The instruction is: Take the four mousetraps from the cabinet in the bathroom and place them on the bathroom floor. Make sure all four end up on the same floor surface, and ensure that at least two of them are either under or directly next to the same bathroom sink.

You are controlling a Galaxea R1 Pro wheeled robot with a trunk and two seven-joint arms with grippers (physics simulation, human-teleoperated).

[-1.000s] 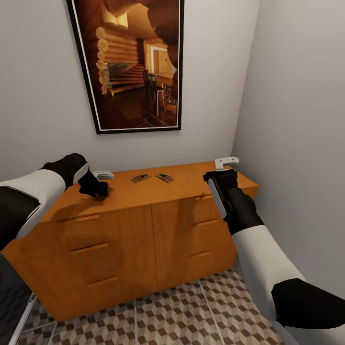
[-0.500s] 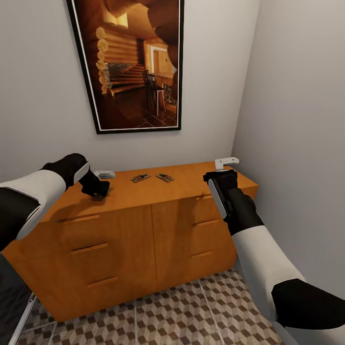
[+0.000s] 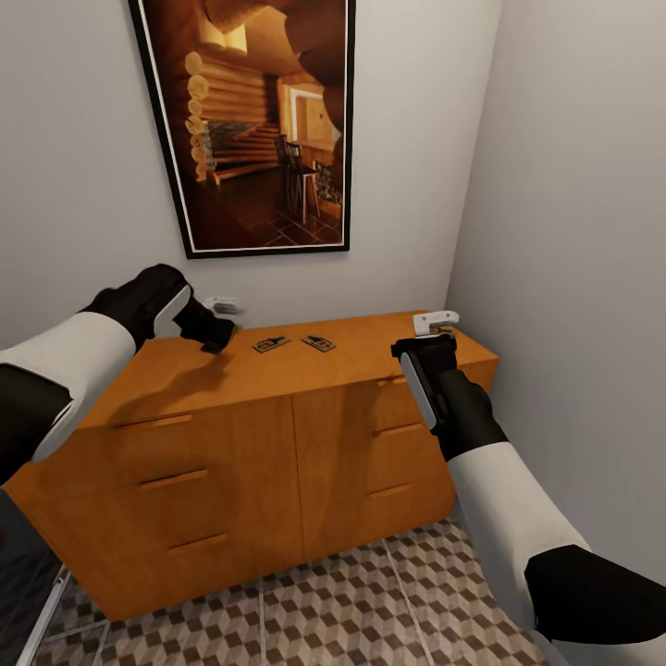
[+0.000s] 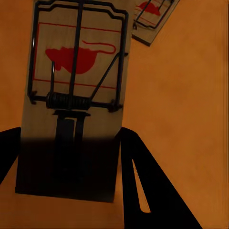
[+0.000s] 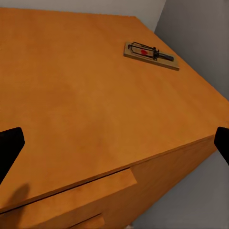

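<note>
At left-centre of the head view, left claw [image 3: 215, 335] lifted off cabinet [image 3: 277, 435], clamping a trap [image 4: 74, 95]. Right claw [image 3: 435, 326] spread wide, empty. Next, probably: keep trap raised above cabinet top.

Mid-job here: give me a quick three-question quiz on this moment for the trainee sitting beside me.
1. True or false: the left tool holds a mousetrap above the cabinet top.
2. Multiple choice: in the head view, how many more traps lie flat on that top? A) none B) three C) four
3. Fill in: the right tool has its jaws ____.

Key: 1 true. 2 B: the two in the middle and the one at the right end. 3 open, with nothing between them.
</note>
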